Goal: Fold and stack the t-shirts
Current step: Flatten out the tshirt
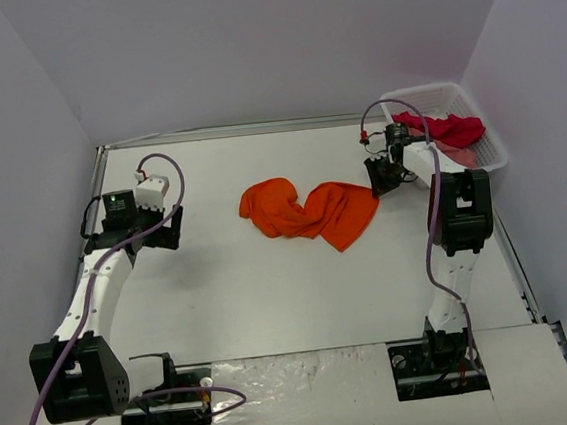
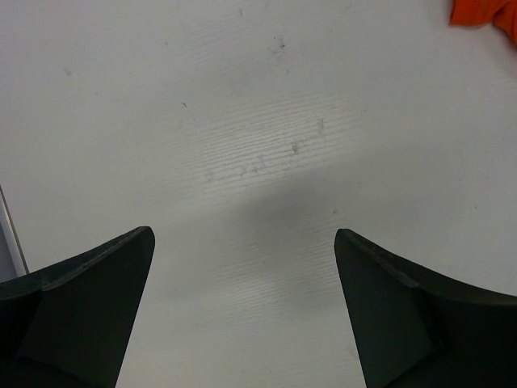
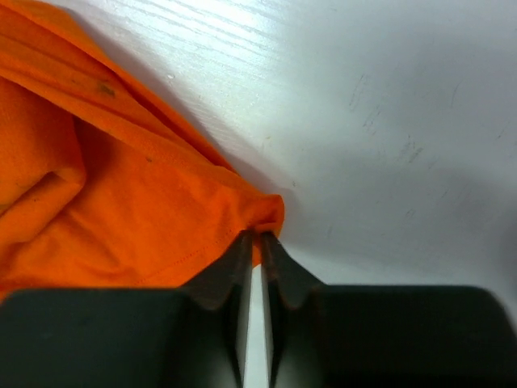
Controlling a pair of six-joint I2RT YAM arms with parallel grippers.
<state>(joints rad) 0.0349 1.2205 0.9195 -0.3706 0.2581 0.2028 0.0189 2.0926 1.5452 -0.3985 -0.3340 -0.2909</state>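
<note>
A bright orange t-shirt point(image 1: 308, 210) lies crumpled in the middle of the white table point(image 1: 272, 304). My right gripper point(image 1: 378, 185) is at the shirt's right corner and is shut on that corner; in the right wrist view the fingertips pinch the hem of the orange t-shirt point(image 3: 137, 202), with the gripper point(image 3: 257, 239) low over the table. My left gripper point(image 1: 165, 229) hangs wide open over bare table to the shirt's left, nothing between its fingers point(image 2: 97, 283). Only a scrap of the orange t-shirt point(image 2: 485, 12) shows at the top right of its view. A crimson red t-shirt point(image 1: 446, 128) and a pink one point(image 1: 462, 156) lie in the basket.
A white lattice basket point(image 1: 493, 147) stands at the back right corner, just behind my right arm. The table's metal edge point(image 1: 96, 190) runs along the left side near my left arm. Grey walls close in the back and both sides.
</note>
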